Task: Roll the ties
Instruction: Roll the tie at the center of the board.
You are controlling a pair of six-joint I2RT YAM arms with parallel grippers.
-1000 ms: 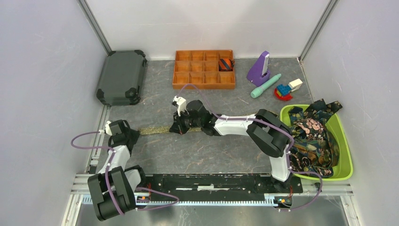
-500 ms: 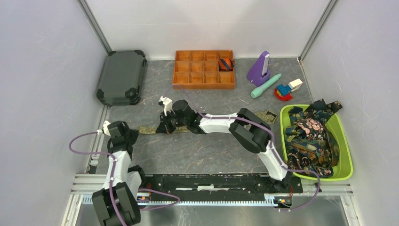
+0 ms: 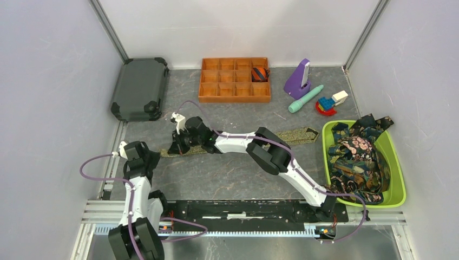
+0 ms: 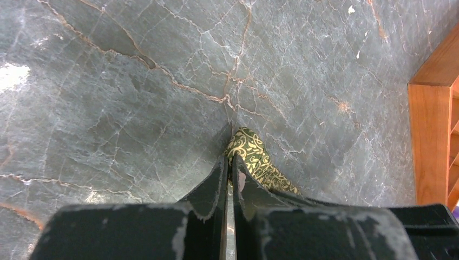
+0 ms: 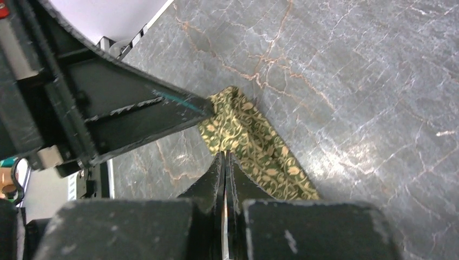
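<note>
An olive-green tie [image 3: 292,135] lies stretched across the table, its wide end near the green bin. Its narrow end [image 4: 257,162] rises bunched to the tips of my left gripper [image 4: 231,158], which is shut on it. In the top view my left gripper [image 3: 157,154] sits at the table's left side. My right gripper [image 3: 177,147] is right beside it, shut, its tips [image 5: 224,154] down on the edge of the flat tie [image 5: 254,146]; no fabric shows between its fingers. Several dark patterned ties [image 3: 357,157] are heaped in the bin. A rolled striped tie [image 3: 260,73] sits in the orange tray.
The orange compartment tray [image 3: 234,99] stands at the back, with a dark case [image 3: 139,89] at the back left. A purple stand [image 3: 297,78], a teal stick [image 3: 306,98] and toy blocks [image 3: 330,103] are at the back right. The green bin [image 3: 398,179] is at the right.
My right gripper has slid left along the olive-green tie, toward its narrow end. My left gripper has closed on that end. The tie itself has stayed in place.
</note>
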